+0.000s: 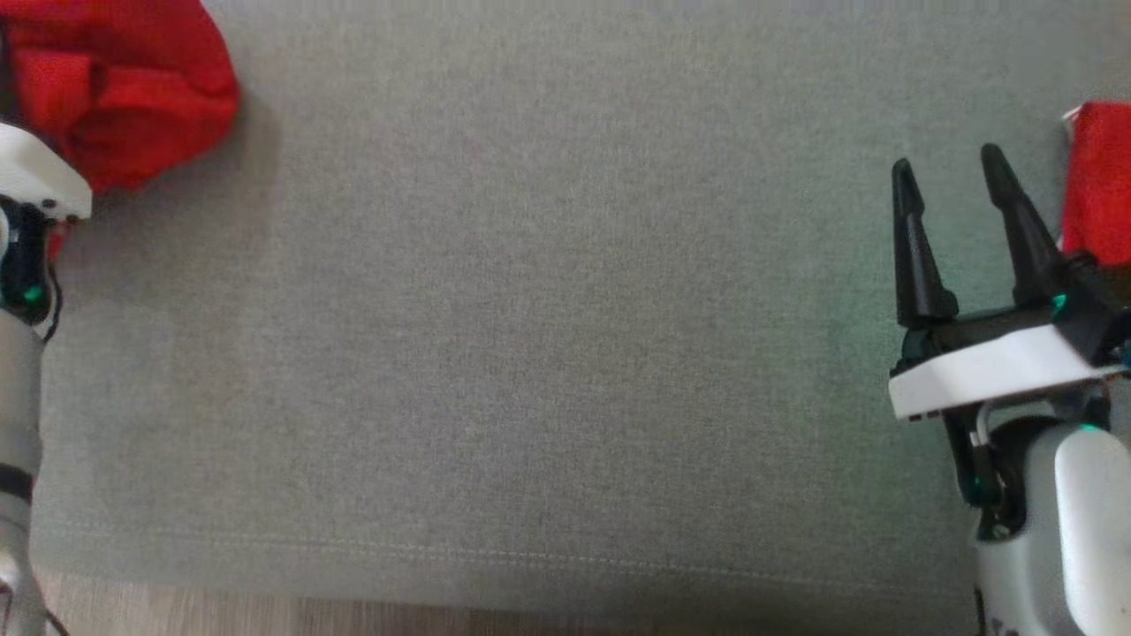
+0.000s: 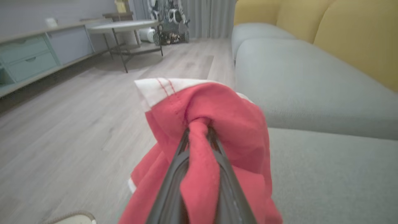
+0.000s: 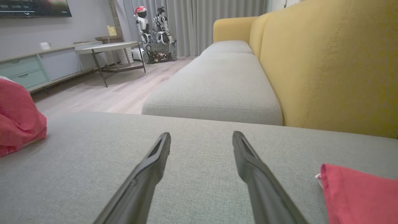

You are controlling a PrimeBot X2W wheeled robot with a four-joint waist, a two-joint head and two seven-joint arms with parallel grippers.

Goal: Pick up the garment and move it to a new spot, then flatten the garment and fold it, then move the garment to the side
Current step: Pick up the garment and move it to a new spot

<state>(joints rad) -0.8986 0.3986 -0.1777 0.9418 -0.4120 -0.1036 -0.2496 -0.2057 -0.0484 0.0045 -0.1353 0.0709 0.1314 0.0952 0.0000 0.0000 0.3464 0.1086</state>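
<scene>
A bunched red garment (image 1: pixel 124 88) with a white hem hangs from my left gripper at the far left of the grey sofa cushion (image 1: pixel 548 336). In the left wrist view my left gripper (image 2: pixel 199 127) is shut on a fold of this garment (image 2: pixel 217 124), and the cloth drapes over both fingers. In the head view the left arm's white wrist (image 1: pixel 35 185) sits just below the cloth and the fingers are hidden. My right gripper (image 1: pixel 945 161) hovers open over the cushion's right side, with nothing between its fingers (image 3: pixel 149 168). It stands just left of a second piece of red cloth (image 1: pixel 1100 194).
The cushion's front seam and the wooden floor (image 1: pixel 265 614) run along the bottom. A yellow backrest (image 3: pixel 326 62) rises behind the seat. A round table (image 3: pixel 105 48), a low cabinet (image 3: pixel 25 68) and another robot (image 3: pixel 152 28) stand across the room.
</scene>
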